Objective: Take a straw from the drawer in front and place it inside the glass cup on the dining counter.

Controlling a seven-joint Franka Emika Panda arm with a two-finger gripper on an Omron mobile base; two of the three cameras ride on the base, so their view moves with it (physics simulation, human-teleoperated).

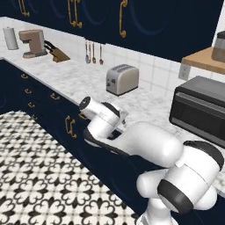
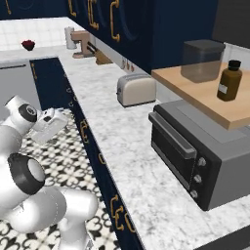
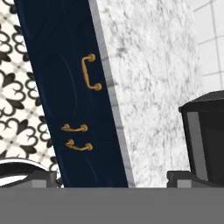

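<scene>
Navy drawer (image 3: 85,74) front shut, marble worktop (image 3: 148,87), patterned floor (image 1: 39,176)

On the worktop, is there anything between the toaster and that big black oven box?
No: between the beige metal toaster and the black countertop oven lies bare white-grey marbled worktop, plainest in the right base view.

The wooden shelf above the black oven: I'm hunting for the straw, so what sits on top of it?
On the wooden shelf stand a lidded smoky container and a brown bottle with a dark cap. No straw shows there; the shelf's far end runs out of frame.
</scene>
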